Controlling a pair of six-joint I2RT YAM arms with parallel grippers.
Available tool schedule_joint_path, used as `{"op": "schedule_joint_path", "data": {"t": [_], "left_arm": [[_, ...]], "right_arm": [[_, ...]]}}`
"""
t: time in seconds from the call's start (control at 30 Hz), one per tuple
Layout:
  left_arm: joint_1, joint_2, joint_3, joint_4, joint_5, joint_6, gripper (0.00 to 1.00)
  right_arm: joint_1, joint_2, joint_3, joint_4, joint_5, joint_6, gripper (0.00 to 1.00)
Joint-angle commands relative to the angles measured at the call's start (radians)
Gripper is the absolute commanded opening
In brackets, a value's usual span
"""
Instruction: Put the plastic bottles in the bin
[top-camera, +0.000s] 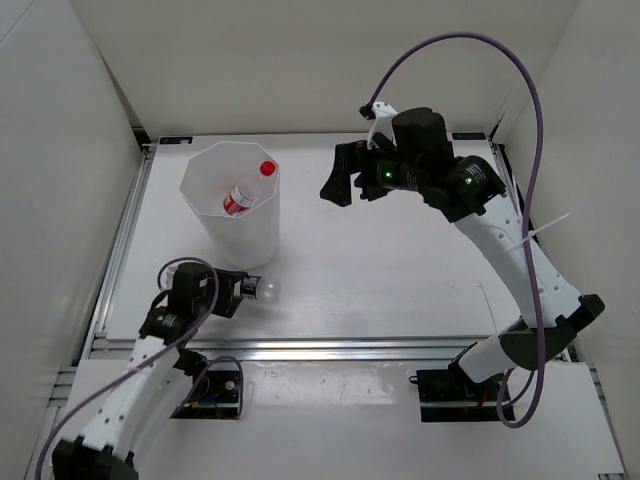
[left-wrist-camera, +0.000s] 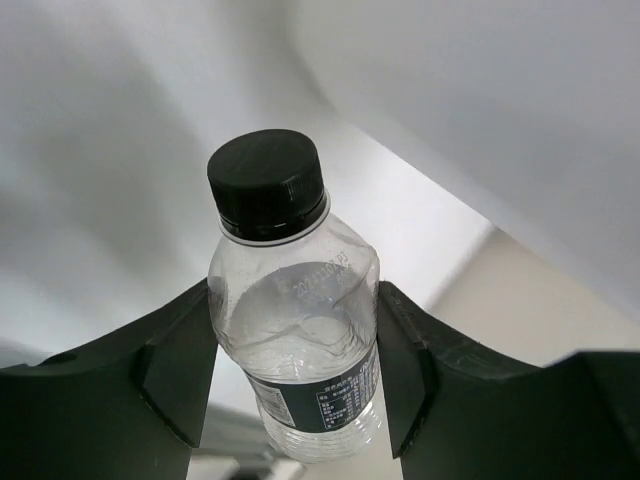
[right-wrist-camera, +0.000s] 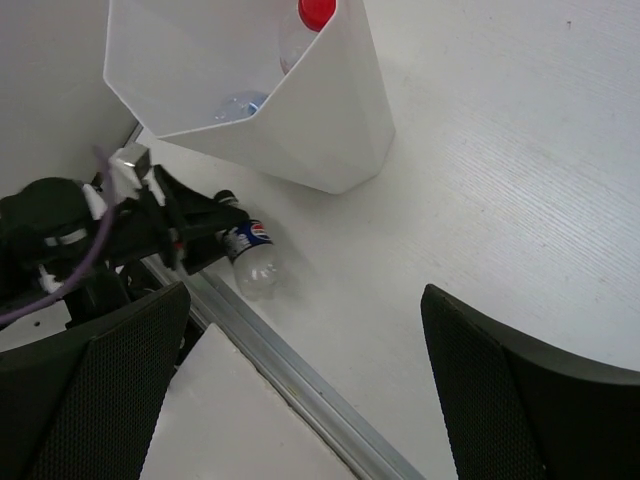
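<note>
The white bin (top-camera: 243, 238) stands at the left of the table. A red-capped bottle (top-camera: 248, 188) leans inside it, its cap near the rim. In the right wrist view the bin (right-wrist-camera: 320, 130) holds the red cap (right-wrist-camera: 317, 12) and a second, blue-labelled bottle (right-wrist-camera: 240, 103). My left gripper (top-camera: 243, 290) is shut on the dark-capped, blue-labelled bottle (top-camera: 264, 290), low by the bin's near side. In the left wrist view its fingers (left-wrist-camera: 180, 370) press the bottle (left-wrist-camera: 295, 320) from both sides. My right gripper (top-camera: 345, 175) is open and empty, high to the right of the bin.
A metal rail (top-camera: 340, 348) runs along the table's near edge, and another (top-camera: 120, 240) along the left. White walls enclose the back and both sides. The left gripper with its bottle (right-wrist-camera: 250, 258) shows near the rail in the right wrist view.
</note>
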Motion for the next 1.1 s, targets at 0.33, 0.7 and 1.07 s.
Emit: {"op": "schedule_joint_path", "data": {"t": [0.33, 0.7, 1.07], "left_arm": [[-0.010, 0.049, 0.954, -0.336, -0.245, 0.524, 0.58], [-0.038, 0.604, 1.434, -0.319, -0.515, 0.849, 1.00], [-0.063, 0.067, 0.943, -0.535, -0.639, 0.682, 1.00]], "right_arm": [[-0.032, -0.019, -0.066, 0.064, -0.082, 0.038, 1.00], [-0.032, 0.012, 0.024, 0.000, -0.036, 0.038, 1.00], [-0.187, -0.163, -0.189, -0.066, 0.015, 0.107, 1.00]]}}
